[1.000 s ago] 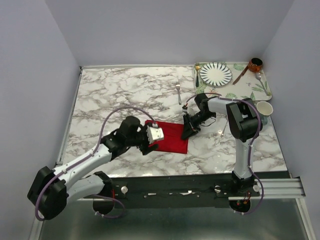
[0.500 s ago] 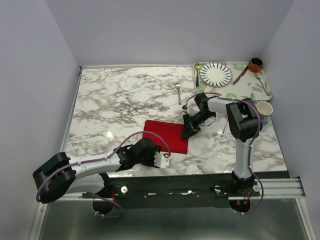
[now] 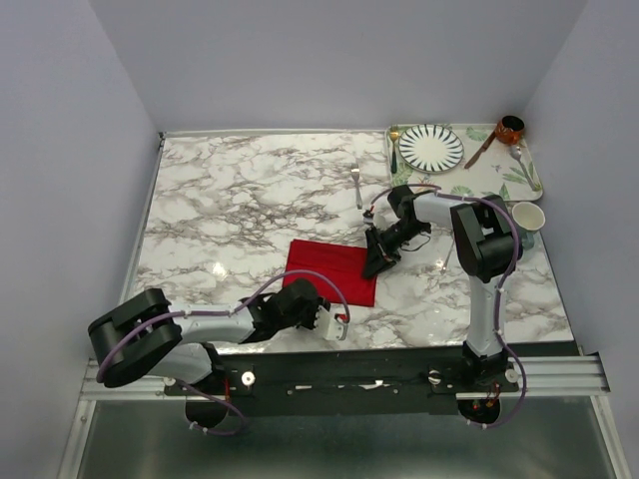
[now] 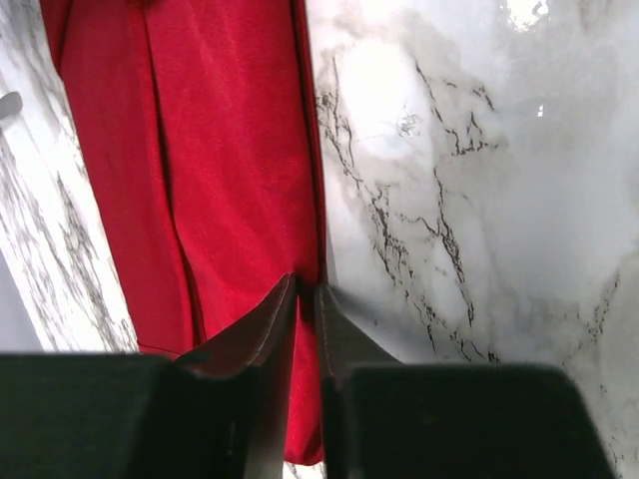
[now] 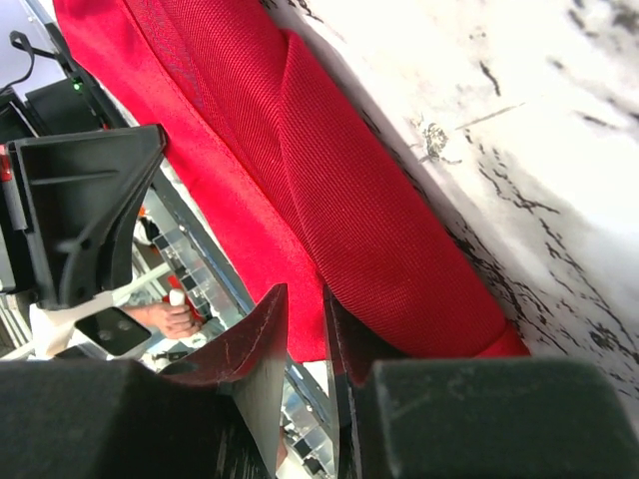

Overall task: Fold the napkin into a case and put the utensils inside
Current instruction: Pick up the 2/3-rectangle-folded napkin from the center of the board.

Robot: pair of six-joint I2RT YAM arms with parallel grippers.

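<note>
The deep-red napkin (image 3: 334,269) lies on the marble as a folded rectangle, with a lengthwise crease showing in the left wrist view (image 4: 200,150). My left gripper (image 3: 334,307) is low at the cloth's near edge. Its jaws (image 4: 308,287) are pinched on the hem, with red fabric between them. My right gripper (image 3: 377,261) sits at the napkin's right end. Its narrow jaws (image 5: 305,291) are shut on the rolled fold (image 5: 379,220). A silver fork (image 3: 355,185) lies beyond the napkin, untouched.
A patterned tray (image 3: 529,182) at the back right holds a striped plate (image 3: 431,148), a gold spoon (image 3: 394,150), a brown wooden utensil (image 3: 481,150), a brown cup (image 3: 510,128) and a small silver spoon (image 3: 517,155). A white cup (image 3: 527,218) stands beside the right arm.
My left arm has come down at the napkin's near edge, and its jaws have closed on the cloth. The right arm has stayed put.
</note>
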